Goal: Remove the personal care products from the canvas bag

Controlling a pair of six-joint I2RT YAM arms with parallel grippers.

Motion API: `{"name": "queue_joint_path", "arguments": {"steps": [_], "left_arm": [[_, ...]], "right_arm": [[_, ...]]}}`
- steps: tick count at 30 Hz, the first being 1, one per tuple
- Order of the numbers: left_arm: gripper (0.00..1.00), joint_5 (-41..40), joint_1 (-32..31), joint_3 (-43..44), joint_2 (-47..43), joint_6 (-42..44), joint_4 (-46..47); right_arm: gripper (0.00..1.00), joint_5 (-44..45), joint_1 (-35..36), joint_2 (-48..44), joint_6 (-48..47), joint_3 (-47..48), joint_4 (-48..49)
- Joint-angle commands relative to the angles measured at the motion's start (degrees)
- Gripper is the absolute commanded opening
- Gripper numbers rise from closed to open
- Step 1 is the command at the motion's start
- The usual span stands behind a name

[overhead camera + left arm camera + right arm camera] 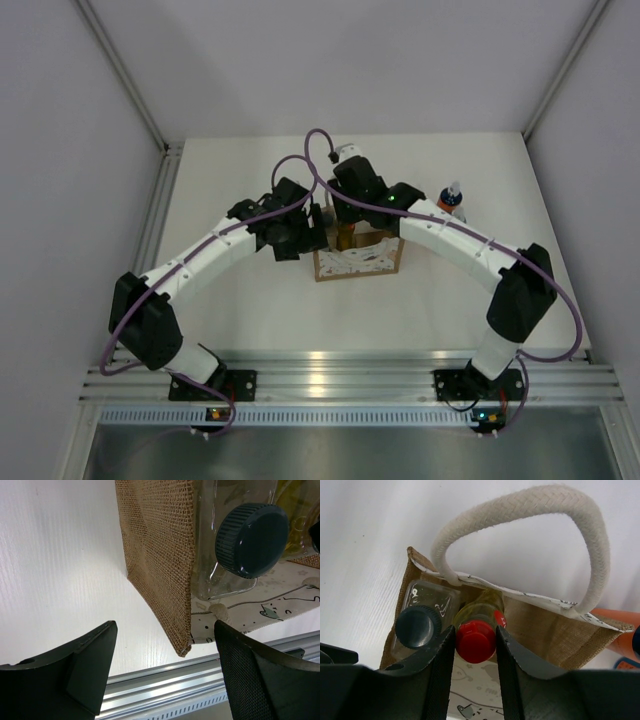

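Sitting between the closing fingers of the right gripper [475,631] is the red-capped bottle [475,642].

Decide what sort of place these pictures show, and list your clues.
Probably a robotics lab test cell: two white-and-black robot arms bolted to a silver aluminium rail, a white tabletop, and plain white panel walls enclosing it.

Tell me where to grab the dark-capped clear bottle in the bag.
Grip the clear bottle by its ribbed dark cap, from straight above: it stands upright inside the canvas bag, fabric walls around its body, red-capped bottle close beside.
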Motion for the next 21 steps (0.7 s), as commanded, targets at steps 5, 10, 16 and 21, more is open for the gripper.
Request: {"name": "queue_joint_path", "arguments": {"steps": [5,10,16,21], "left_arm": [[0.83,-0.60,-0.18,-0.30,-1.95,0.32,-0.27],[0.83,-0.52,-0.18,-0.13,-1.86,0.67,-0.18],[0.84,-0.52,-0.09,-0.04,-1.51,1.20,-0.18],[0.84,-0.69,-0.18,0.05,-1.42,1.20,-0.18]], "right_arm": [[0.32,1.77,-0.67,1.38,-0.04,0.77,0.47],[0.29,1.77,-0.67,1.65,-0.04,0.15,0.47],[0.09,1.68,-0.76,1.12,-0.13,0.42,0.47],[0.00,1.68,-0.76,-0.72,-0.04,1.20,0.47]]}}
